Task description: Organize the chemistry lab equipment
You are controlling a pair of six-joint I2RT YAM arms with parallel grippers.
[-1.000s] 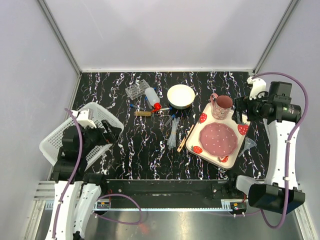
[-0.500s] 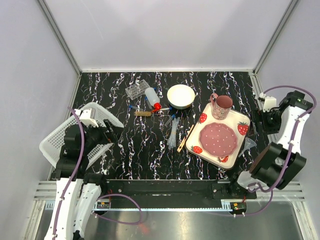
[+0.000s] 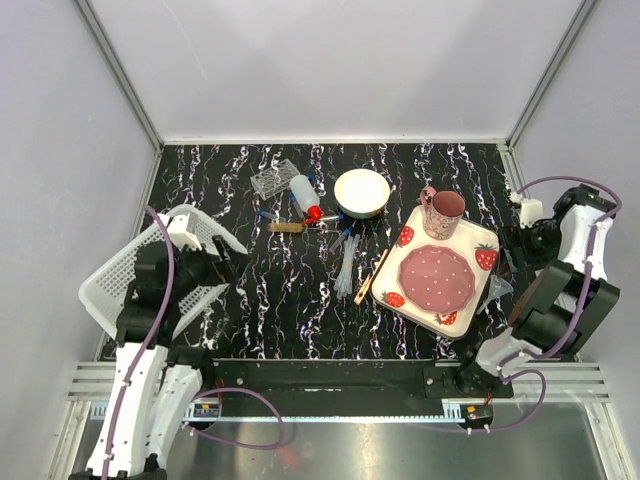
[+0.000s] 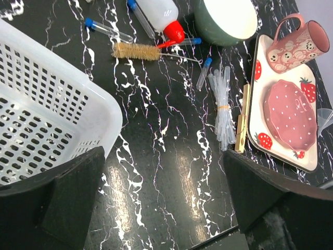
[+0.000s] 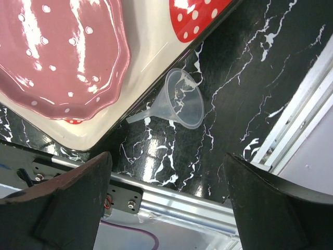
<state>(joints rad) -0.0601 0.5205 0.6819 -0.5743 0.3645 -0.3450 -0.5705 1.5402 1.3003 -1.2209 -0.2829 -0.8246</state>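
Near the back of the table lie a clear tube rack (image 3: 275, 180) and a white squeeze bottle (image 3: 303, 190) (image 4: 158, 11) with a red cap. Blue-capped tubes (image 4: 106, 30) and a bristle brush (image 4: 138, 51) lie beside it. A bundle of clear pipettes (image 3: 346, 262) (image 4: 223, 107) and a wooden stick (image 3: 372, 277) (image 4: 241, 125) lie mid-table. A clear funnel (image 5: 184, 99) (image 3: 497, 290) rests by the tray's corner. My left gripper (image 3: 222, 262) (image 4: 166, 208) is open over bare table beside the basket. At the right edge my right gripper (image 3: 518, 245) (image 5: 166, 208) hangs open and empty, near the funnel.
A white slotted basket (image 3: 130, 275) (image 4: 47, 120) sits tilted at the left. A green bowl with a cream-white inside (image 3: 362, 192) stands behind the pipettes. A strawberry tray (image 3: 478, 262) carries a pink plate (image 3: 437, 276) (image 5: 62, 57) and a pink mug (image 3: 443, 211). The metal rail (image 5: 208, 208) borders the near edge.
My right arm has pulled back from beside the mug to the table's right edge and folded down toward the funnel. The left arm shifted slightly.
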